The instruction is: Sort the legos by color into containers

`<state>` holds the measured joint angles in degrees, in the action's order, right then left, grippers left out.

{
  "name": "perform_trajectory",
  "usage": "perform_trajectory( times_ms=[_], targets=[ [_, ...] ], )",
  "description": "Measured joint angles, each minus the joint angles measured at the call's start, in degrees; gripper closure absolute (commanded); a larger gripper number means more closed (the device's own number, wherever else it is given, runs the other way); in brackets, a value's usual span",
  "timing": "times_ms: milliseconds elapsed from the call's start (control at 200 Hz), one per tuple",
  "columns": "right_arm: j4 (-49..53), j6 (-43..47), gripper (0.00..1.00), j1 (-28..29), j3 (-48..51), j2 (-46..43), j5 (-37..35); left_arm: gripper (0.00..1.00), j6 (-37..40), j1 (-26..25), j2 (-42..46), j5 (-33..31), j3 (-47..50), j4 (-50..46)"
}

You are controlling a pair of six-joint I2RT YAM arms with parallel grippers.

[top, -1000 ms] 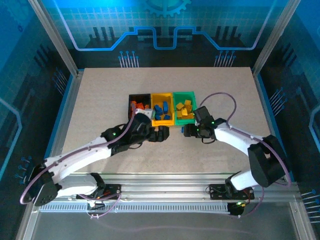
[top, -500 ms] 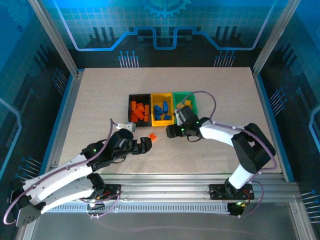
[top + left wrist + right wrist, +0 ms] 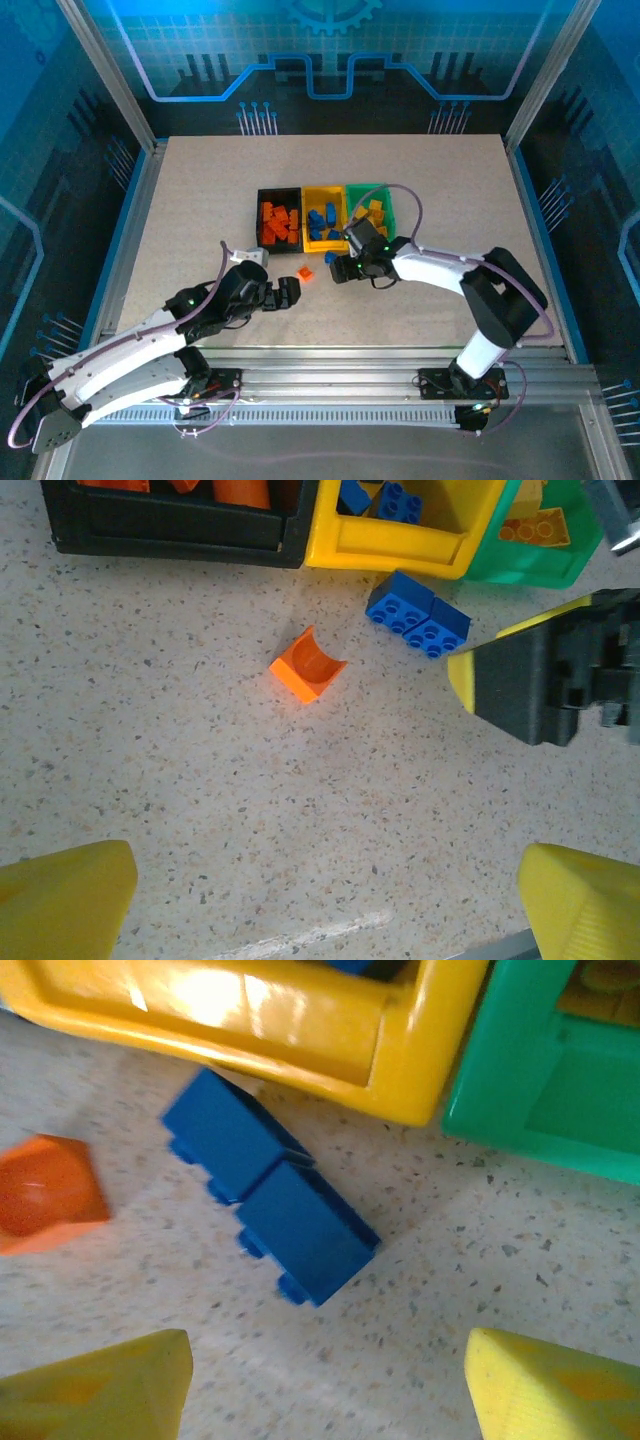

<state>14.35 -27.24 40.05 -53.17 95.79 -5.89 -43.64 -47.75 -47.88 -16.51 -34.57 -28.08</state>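
At the bottom of the left wrist view, the left gripper [image 3: 322, 895] is spread wide. Nothing lies between its yellow fingertips [image 3: 70, 890], only bare tabletop [image 3: 200, 810]. The right gripper [image 3: 325, 1390], at the bottom edge of the right wrist view, is likewise wide apart and holds nothing. It hangs just short of the blue legos [image 3: 270, 1185].

Those two blue legos lie side by side and touching in the middle of that frame, tipped so their studs face lower left. Whether they are clipped together I cannot tell. They look like hard, glossy, stiff plastic and are probably very light, so I judge they would skid or pivot rather than deform if nudged. The flat, smooth opposite sides seem the best hold, with the gripper straddling the seam so both come up as one. A hold on one end alone might leave the other behind.

Left of them and apart sits the orange lego [image 3: 308, 664], a small piece with a curved hollow facing up. Its straight outer walls look the safer hold, since the curved face would likely let it slip.

Beyond, along the top of the frames, the containers stand in a touching row. The black container [image 3: 170, 530] holds orange pieces, the yellow container [image 3: 400, 545] holds blue ones and the green container [image 3: 530, 565] holds yellow ones. The blue legos lie just beside the yellow container's near wall.
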Motion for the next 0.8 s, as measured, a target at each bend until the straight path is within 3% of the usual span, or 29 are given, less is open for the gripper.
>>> perform_trajectory(
  times_ms=[365, 685, 800],
  targets=[
    [-3.4, 5.7, 0.35, 0.0, -5.2, 6.8, -1.8, 0.01, 0.0, 0.0, 0.4, -0.3, 1.3, -1.6],
    [-3.8, 8.3, 0.71, 1.0, -5.8, 8.6, -1.8, 0.01, 0.0, 0.0, 0.4, -0.3, 2.1, -1.7],
    [-4.4, 7.9, 0.79, 1.6, -4.7, 7.6, -1.8, 0.01, 0.0, 0.0, 0.4, -0.3, 2.1, -1.6]
  ],
)
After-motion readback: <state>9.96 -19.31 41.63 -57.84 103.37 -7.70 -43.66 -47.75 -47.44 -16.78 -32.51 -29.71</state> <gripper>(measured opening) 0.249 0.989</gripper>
